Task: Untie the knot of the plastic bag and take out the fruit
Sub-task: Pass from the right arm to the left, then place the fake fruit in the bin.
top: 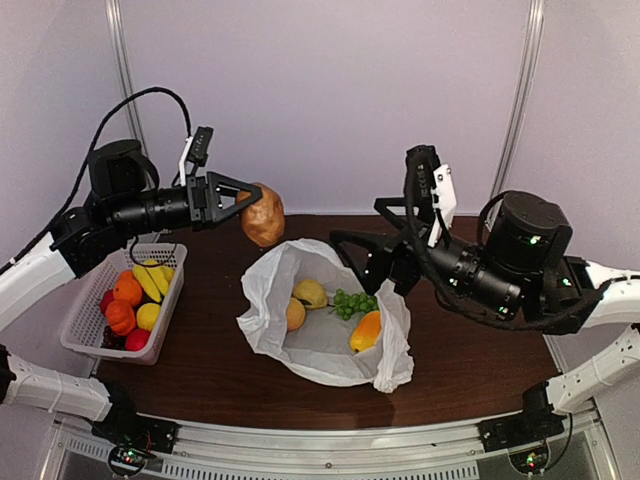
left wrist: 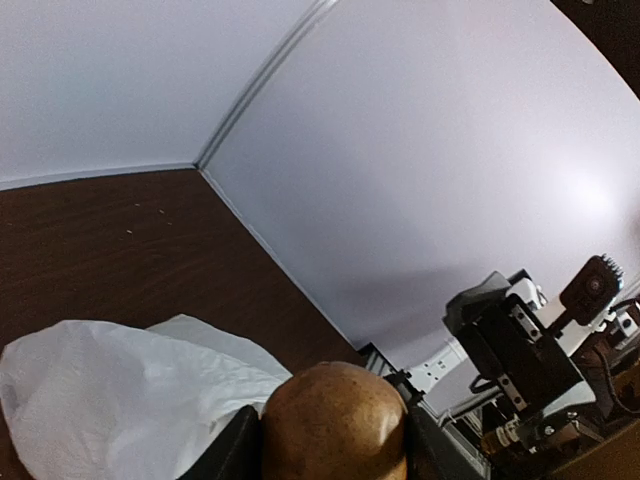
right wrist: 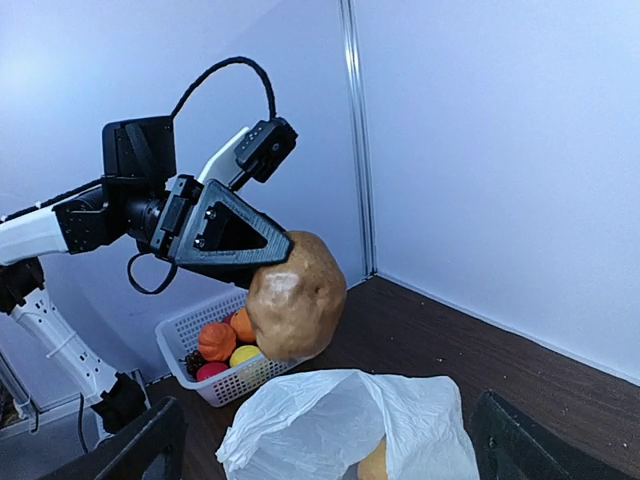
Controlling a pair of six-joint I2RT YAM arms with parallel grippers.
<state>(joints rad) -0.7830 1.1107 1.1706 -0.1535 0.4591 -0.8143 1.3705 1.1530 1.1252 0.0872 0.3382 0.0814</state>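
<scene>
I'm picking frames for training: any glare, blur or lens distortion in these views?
Left wrist: strong fisheye, the wall seam bends; a bright patch glares on the wall at right; the brown fruit is close and soft. Right wrist: a sheen spot on that fruit, otherwise sharp. Top external: even light, sharp, no strong glare.

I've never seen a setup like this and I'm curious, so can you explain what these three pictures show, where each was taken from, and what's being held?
These are two robot arms, bolted at the near edge of a brown table. One picture looks down from above and behind them. The other two come from a camera on each wrist.

On the table lies a white plastic bag, opened out, with fruit inside, including green grapes. Beside it stands a white basket holding other fruit.

The left gripper is shut on a brown fruit, held up in the air. The right gripper is open, hovers over the bag and holds nothing.
</scene>
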